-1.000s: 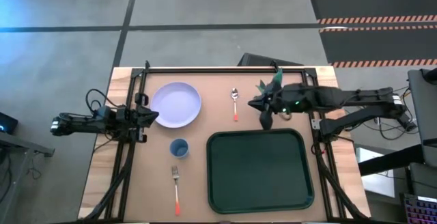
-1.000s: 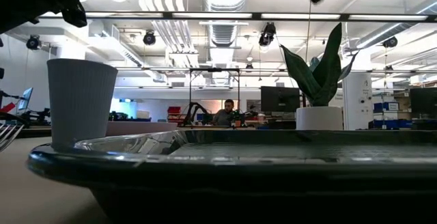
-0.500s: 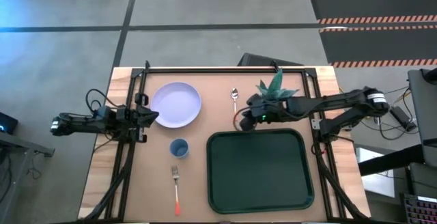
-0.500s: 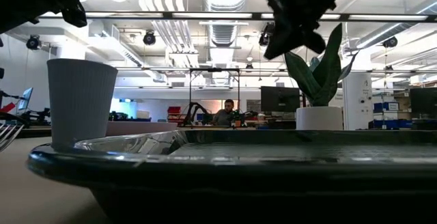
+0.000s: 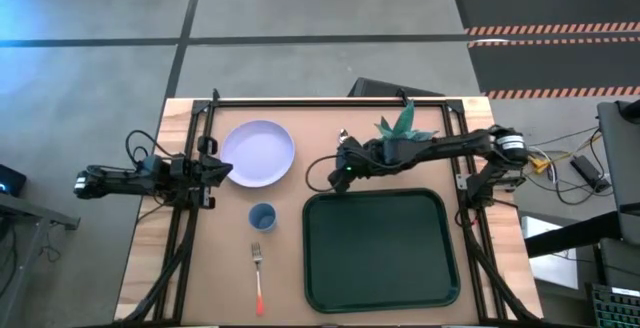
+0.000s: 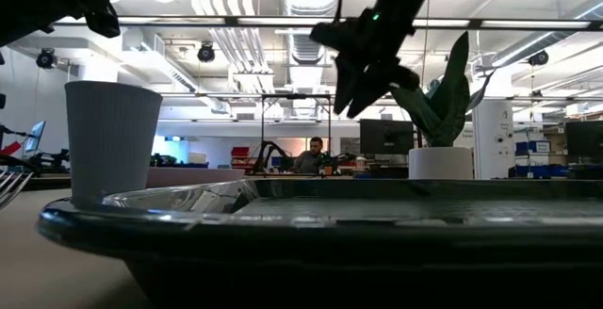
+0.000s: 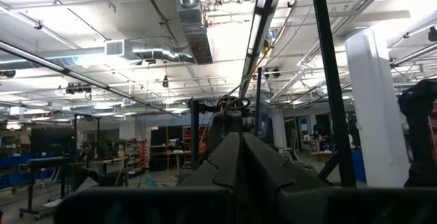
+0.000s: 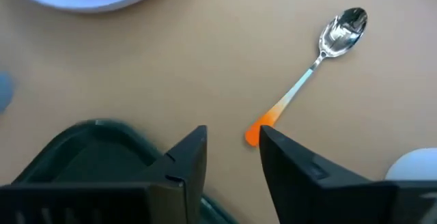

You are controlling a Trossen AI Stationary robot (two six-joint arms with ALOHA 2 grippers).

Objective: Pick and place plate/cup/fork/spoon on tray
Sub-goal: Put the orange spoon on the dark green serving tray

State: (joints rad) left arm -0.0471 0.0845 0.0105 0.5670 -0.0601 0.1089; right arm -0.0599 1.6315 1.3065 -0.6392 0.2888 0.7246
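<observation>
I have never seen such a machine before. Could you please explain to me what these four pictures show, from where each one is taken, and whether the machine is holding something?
It is a robot with two dark arms at a wooden table. One camera looks straight down, one sits at table height, and one rides on each wrist. On the table lie a lavender plate, a blue cup, a fork, a spoon, a potted plant and an empty green tray. The right gripper hangs over the spoon's orange handle, fingers open, holding nothing. The left gripper waits shut beside the plate.
</observation>
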